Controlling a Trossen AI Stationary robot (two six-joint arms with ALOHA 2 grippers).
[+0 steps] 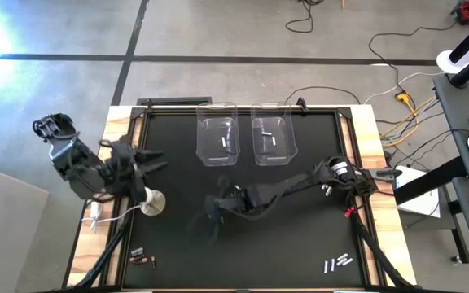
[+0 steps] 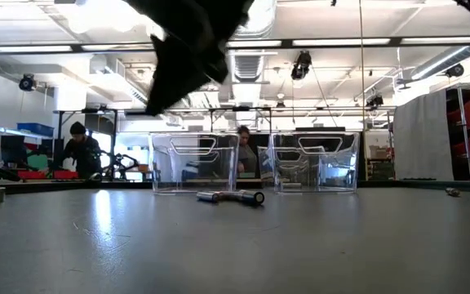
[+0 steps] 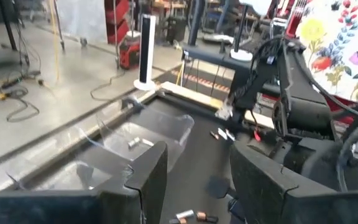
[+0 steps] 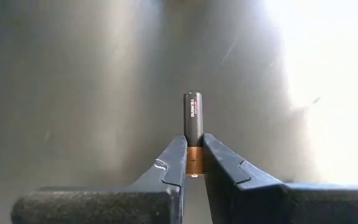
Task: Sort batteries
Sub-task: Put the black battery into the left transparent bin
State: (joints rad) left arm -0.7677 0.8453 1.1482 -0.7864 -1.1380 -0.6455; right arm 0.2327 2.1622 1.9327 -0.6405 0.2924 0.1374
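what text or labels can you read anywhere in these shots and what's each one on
"DURACELL": printed along the dark body of the battery clamped in the right gripper; a smaller line beside it is too small to read.
A tiny mark on that battery's copper end: not readable.
Batteries in the clear bins and loose on the table: too small to read.
No other readable text.

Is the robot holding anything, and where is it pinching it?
The right gripper pinches a dark battery by its copper end. The left gripper holds nothing.
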